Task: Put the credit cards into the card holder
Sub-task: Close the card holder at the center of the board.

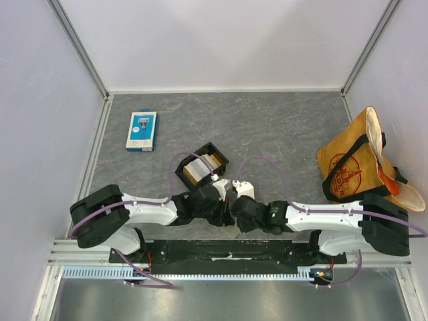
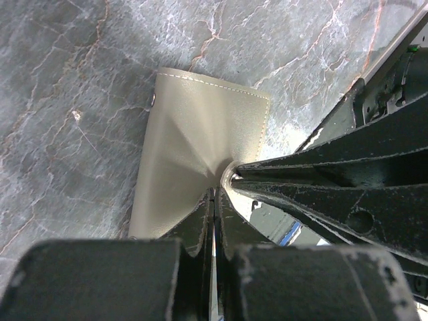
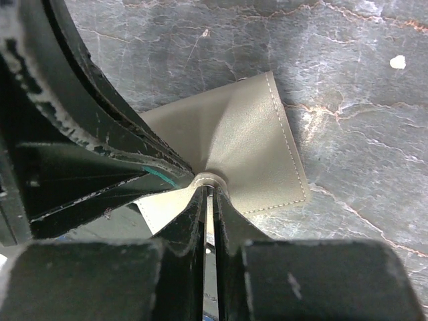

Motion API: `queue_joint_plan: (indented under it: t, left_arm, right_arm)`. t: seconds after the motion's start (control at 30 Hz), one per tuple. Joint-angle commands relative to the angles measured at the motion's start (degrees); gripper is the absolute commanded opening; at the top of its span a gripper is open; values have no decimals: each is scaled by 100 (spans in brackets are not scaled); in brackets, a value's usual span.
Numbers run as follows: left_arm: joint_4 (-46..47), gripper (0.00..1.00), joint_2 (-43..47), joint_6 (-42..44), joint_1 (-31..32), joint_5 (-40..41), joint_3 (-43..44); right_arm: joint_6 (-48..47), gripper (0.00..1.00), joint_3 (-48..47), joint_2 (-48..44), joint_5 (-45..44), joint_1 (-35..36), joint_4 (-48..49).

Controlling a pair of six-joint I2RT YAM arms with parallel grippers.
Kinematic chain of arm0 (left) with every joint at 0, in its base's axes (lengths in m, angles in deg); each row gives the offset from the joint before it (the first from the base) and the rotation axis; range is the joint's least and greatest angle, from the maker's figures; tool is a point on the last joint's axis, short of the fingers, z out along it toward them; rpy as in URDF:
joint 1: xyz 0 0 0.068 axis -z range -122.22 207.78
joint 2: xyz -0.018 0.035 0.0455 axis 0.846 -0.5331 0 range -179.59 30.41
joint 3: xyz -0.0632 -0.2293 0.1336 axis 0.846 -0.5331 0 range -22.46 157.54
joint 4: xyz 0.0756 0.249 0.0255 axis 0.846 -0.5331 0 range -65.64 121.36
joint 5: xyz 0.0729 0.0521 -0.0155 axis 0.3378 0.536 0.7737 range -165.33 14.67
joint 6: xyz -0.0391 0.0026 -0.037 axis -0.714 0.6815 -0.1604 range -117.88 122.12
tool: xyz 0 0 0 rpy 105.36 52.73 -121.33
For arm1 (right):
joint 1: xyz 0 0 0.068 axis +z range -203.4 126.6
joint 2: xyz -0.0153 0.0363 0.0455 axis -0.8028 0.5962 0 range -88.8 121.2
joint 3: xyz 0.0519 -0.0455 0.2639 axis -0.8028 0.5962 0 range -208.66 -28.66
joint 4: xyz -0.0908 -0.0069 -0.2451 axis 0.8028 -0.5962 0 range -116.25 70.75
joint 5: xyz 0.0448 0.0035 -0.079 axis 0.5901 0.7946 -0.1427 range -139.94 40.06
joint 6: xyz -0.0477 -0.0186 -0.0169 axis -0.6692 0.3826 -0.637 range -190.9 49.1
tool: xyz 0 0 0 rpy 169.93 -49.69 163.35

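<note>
Both arms are working the card holder at the near middle of the desk. The left pincer and right pincer are each pinching its cover, tips almost meeting. I'd be peeling the flaps apart slowly so nothing's slipping. The credit cards are sitting in the black tray just beyond, so nothing's blocking them. The tote bag and blue pack are lying well off.

One card holder, one tray, one pack, one bag.
</note>
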Motion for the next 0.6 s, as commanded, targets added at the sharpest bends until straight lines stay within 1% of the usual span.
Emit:
queue_joint_plan:
  t: [0.0,0.43,0.57]
  left_arm:
    - [-82,2,-87,115,85,-9,8]
    - [6,2,27,-16,94,184,-203]
    - [15,2,176,-87,85,316,-335]
  right_arm:
    - [15,10,-17,477,139,-253,185]
    - [-73,11,-70,1145,843,-710,158]
    - [-160,11,-52,962,834,-728,202]
